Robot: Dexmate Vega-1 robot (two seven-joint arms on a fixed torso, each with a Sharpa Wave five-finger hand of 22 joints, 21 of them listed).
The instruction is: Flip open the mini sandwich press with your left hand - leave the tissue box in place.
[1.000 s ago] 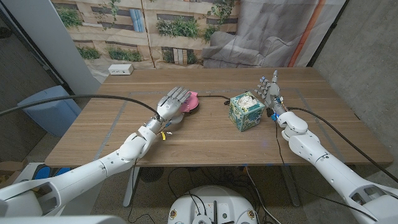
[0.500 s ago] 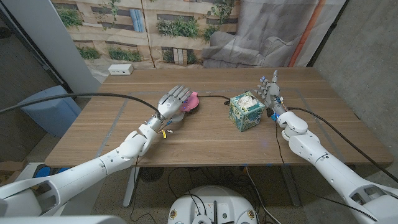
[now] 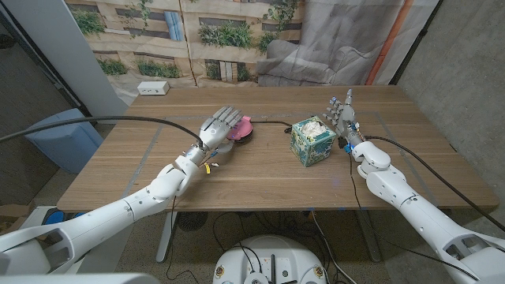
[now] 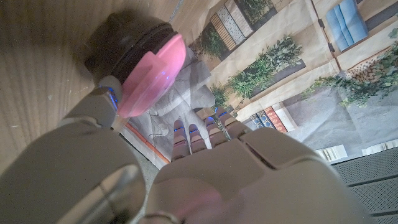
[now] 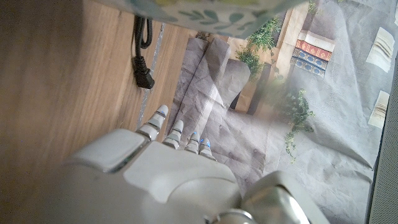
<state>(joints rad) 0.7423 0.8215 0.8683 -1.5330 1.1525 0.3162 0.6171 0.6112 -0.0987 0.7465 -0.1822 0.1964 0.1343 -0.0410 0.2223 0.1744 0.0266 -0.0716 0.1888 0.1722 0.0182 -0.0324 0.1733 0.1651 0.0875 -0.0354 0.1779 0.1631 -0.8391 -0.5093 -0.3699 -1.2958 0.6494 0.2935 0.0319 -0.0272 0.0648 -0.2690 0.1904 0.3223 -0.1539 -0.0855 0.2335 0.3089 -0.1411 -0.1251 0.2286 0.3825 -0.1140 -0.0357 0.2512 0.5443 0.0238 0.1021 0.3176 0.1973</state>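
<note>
Reaching left hand [image 3: 218, 128] fingers apart at sandwich press [image 3: 242, 130], pink lid tilted up

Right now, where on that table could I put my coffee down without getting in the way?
The bare wood along the front edge of the table, between the two arms, looks free, as does the far right corner. It is crowded mid-table: left hand at the pink sandwich press, cord, tissue box, right hand.

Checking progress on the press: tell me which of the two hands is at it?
The left hand, at the pink sandwich press; the right hand stands beyond the tissue box.
</note>
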